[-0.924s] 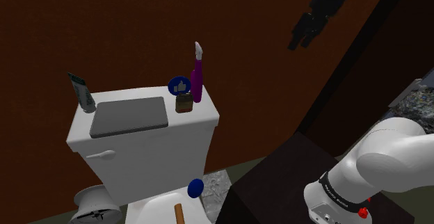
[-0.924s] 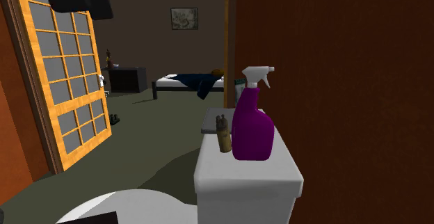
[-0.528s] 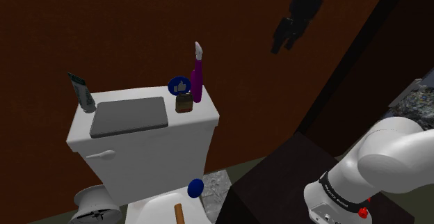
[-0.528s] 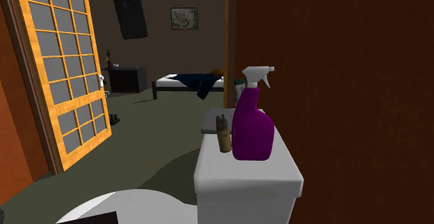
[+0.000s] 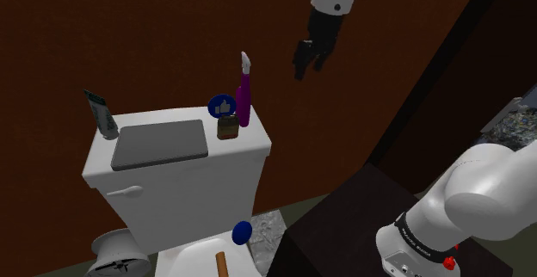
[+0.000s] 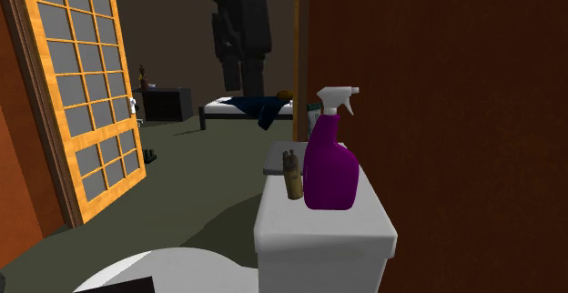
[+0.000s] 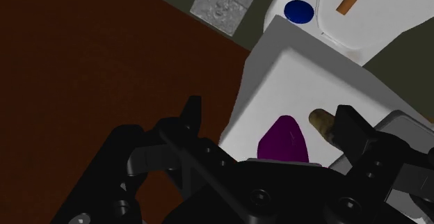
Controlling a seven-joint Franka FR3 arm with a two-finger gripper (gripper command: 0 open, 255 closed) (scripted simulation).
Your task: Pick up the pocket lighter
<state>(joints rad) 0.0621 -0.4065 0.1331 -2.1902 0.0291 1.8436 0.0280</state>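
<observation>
Overhead, the black gripper [image 5: 305, 63] hangs in the air with its fingers spread and nothing between them. In the shoulder view it sits at about two o'clock from the pocket lighter [image 5: 227, 129], well apart from it. The lighter, small, brown and upright, stands on the lid of the white toilet tank [image 5: 181, 181], near the end closest to the arm. A purple spray bottle [image 5: 243, 103] stands just beside it at one o'clock, and a round blue thumbs-up badge [image 5: 222, 106] sits right behind it at twelve o'clock. A flat grey slab [image 5: 159, 144] lies on the same lid at nine o'clock from the lighter, and a dark tube stands on its cap at the lid's far end. In the second exterior view the lighter is at nine o'clock of the bottle; whether they touch I cannot tell. Below the tank, a blue ball [image 5: 242, 231] rests on the toilet.
</observation>
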